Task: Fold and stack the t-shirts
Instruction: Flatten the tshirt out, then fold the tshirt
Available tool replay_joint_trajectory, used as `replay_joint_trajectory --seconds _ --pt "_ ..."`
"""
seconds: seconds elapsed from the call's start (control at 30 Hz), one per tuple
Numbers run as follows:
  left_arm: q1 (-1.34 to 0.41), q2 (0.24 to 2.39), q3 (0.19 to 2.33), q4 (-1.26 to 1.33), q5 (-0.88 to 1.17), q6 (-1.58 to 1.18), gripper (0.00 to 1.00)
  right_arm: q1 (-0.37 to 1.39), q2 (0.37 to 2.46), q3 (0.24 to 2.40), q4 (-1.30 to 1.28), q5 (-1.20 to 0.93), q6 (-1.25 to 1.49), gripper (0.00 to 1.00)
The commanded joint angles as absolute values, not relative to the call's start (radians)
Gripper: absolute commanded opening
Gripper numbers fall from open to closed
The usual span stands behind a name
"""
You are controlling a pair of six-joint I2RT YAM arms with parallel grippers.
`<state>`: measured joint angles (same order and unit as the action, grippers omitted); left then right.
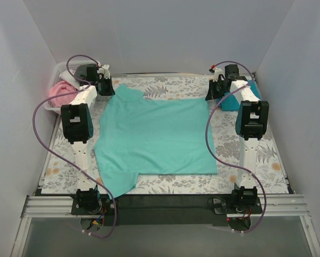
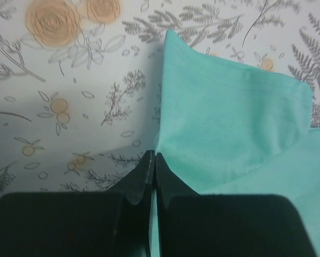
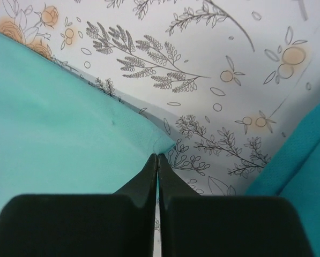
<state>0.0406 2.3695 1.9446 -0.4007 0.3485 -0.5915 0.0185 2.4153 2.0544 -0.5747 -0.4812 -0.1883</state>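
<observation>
A mint-turquoise t-shirt [image 1: 154, 136] lies spread flat on the floral cloth, one sleeve pointing to the near left. My left gripper [image 1: 109, 89] is at the far left, shut on the shirt's far sleeve edge; in the left wrist view the left gripper [image 2: 153, 156] pinches the mint fabric [image 2: 229, 118]. My right gripper [image 1: 211, 96] is shut on the shirt's far right corner; in the right wrist view the right gripper [image 3: 157, 157] pinches that corner of the shirt [image 3: 52, 134]. A darker teal-blue t-shirt [image 1: 227, 101] lies at the far right, also in the right wrist view [image 3: 304, 171].
A white basket [image 1: 59, 67] at the far left holds a pink t-shirt [image 1: 58, 93] and a white one [image 1: 69, 78]. The floral cloth [image 1: 245, 176] covers the table. White walls close in on three sides. Purple cables loop beside both arms.
</observation>
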Motion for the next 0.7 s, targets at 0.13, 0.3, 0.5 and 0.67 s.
replay_joint_trajectory --seconds 0.13,0.3,0.5,0.67 --pt "0.061 2.37 2.046 -0.36 0.408 -0.586 0.0 0.011 2.404 2.154 -0.548 -0.463 -0.216 0.01" --pt "0.075 2.327 2.0 -0.348 0.459 -0.574 0.0 0.009 2.347 2.099 -0.549 -0.482 -0.247 0.01" --pt "0.107 2.177 1.812 -0.279 0.534 -0.549 0.0 -0.017 2.229 1.993 -0.549 -0.486 -0.296 0.01" --pt "0.136 2.065 1.683 -0.268 0.597 -0.503 0.0 -0.025 2.149 1.899 -0.554 -0.5 -0.342 0.01"
